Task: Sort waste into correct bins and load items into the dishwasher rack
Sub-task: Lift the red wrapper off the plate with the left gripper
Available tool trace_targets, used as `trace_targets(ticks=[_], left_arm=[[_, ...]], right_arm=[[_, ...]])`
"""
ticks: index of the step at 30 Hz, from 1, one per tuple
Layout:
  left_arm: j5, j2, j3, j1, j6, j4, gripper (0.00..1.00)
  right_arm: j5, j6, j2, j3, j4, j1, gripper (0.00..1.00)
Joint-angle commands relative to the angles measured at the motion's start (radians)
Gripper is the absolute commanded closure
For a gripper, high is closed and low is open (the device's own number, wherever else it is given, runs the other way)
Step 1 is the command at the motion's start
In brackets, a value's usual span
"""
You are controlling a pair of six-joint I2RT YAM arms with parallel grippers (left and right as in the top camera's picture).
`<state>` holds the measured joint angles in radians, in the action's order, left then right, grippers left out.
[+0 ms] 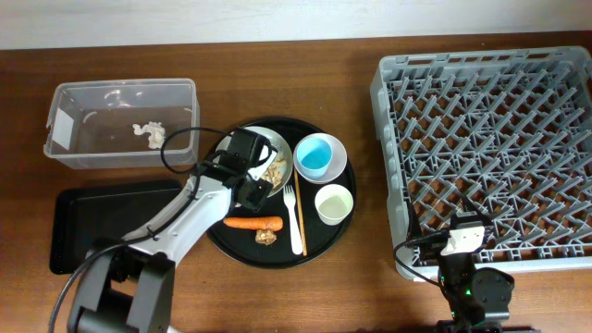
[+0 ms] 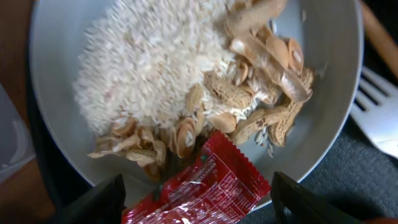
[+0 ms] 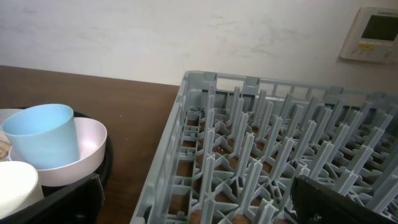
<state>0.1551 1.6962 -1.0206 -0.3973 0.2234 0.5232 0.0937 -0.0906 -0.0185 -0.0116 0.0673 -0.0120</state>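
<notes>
My left gripper (image 2: 198, 210) is open over the whitish plate's (image 2: 323, 124) near rim, its fingers either side of the red snack wrapper (image 2: 205, 183). The plate holds white rice (image 2: 149, 62) with brownish scraps (image 2: 261, 74). In the overhead view the left gripper (image 1: 253, 188) covers part of the plate (image 1: 280, 148). A carrot (image 1: 253, 223), brown lump (image 1: 266, 237), white fork (image 1: 294, 220) and wooden stick (image 1: 301, 215) lie beside it. The light-blue cup (image 1: 316, 155) sits in the pale bowl (image 1: 339, 166), next to the white cup (image 1: 334, 203). My right gripper (image 3: 199, 208) is open at the grey rack's (image 1: 490, 139) front edge.
All tableware lies on the round black tray (image 1: 326, 242). The clear tub (image 1: 65, 155) at the back left holds a crumpled white napkin (image 1: 148, 132). The shallow black tray (image 1: 83, 231) lies in front of it. A wall panel (image 3: 373, 31) hangs behind the rack.
</notes>
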Motion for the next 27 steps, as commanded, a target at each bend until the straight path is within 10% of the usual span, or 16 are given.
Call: trace_targets(ticks=[1, 7, 16, 18, 22, 23, 24, 27], left_arm=[[0.011, 0.029, 0.006, -0.002, -0.014, 0.005, 0.25], [0.011, 0.065, 0.006, -0.002, -0.014, 0.016, 0.32], [0.029, 0.064, -0.006, -0.002, -0.014, 0.016, 0.94], [0.026, 0.036, -0.032, -0.002, -0.040, 0.020, 0.96], [0.026, -0.093, -0.036, -0.002, -0.090, 0.106, 0.61], [0.026, -0.140, -0.036, -0.002, -0.115, 0.174, 0.14], [0.025, -0.186, -0.036, -0.002, -0.154, 0.235, 0.01], [0.025, -0.243, -0.031, -0.001, -0.241, 0.383, 0.01]], right_arm=[[-0.004, -0.006, 0.006, 0.006, 0.004, 0.005, 0.01], [-0.004, -0.006, 0.006, 0.006, 0.004, 0.005, 0.01], [-0.004, -0.006, 0.006, 0.006, 0.004, 0.005, 0.01], [-0.004, -0.006, 0.006, 0.006, 0.004, 0.005, 0.01], [-0.004, -0.006, 0.006, 0.006, 0.004, 0.005, 0.01], [-0.004, -0.006, 0.006, 0.006, 0.004, 0.005, 0.01], [-0.004, -0.006, 0.006, 0.006, 0.004, 0.005, 0.01], [-0.004, -0.006, 0.006, 0.006, 0.004, 0.005, 0.01]])
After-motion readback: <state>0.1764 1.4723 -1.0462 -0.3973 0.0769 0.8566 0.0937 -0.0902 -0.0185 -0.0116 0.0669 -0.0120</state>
